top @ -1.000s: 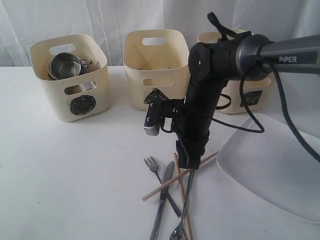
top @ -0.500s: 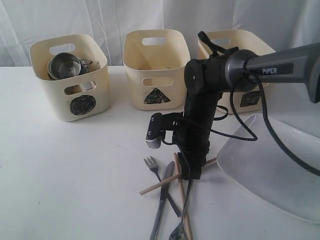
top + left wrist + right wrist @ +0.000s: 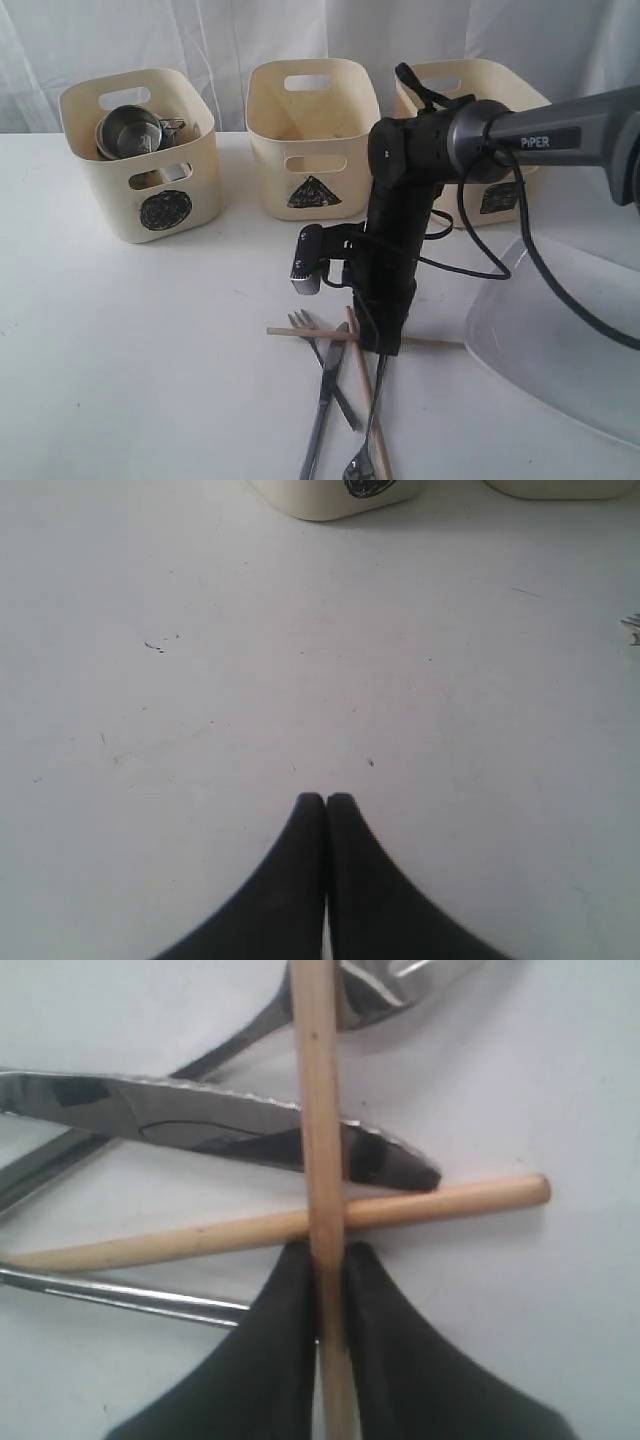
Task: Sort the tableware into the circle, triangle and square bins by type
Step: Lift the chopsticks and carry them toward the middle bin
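My right gripper (image 3: pixel 385 347) is down on the cutlery pile and shut on a wooden chopstick (image 3: pixel 300 332), which lies level across the pile. In the right wrist view that chopstick (image 3: pixel 316 1110) runs straight out from between the fingers (image 3: pixel 285 1340). It crosses over the second chopstick (image 3: pixel 200 1234) and the knife (image 3: pixel 220 1125). The fork (image 3: pixel 300 323), knife (image 3: pixel 322 400) and spoon (image 3: pixel 357 462) lie under and in front of it. The circle bin (image 3: pixel 140 195) holds steel mugs (image 3: pixel 128 130). My left gripper (image 3: pixel 326 798) hangs shut over bare table.
The triangle bin (image 3: pixel 310 140) stands at the back middle. The square bin (image 3: pixel 500 195) is partly hidden behind my right arm. The large white plate (image 3: pixel 560 350) lies right of the cutlery. A base of a cream tub (image 3: pixel 340 492) shows in the left wrist view.
The right arm came down and its jaws closed on the chopstick. The chopstick swung from slanted to level. The plate's near edge shifted a little to the right.
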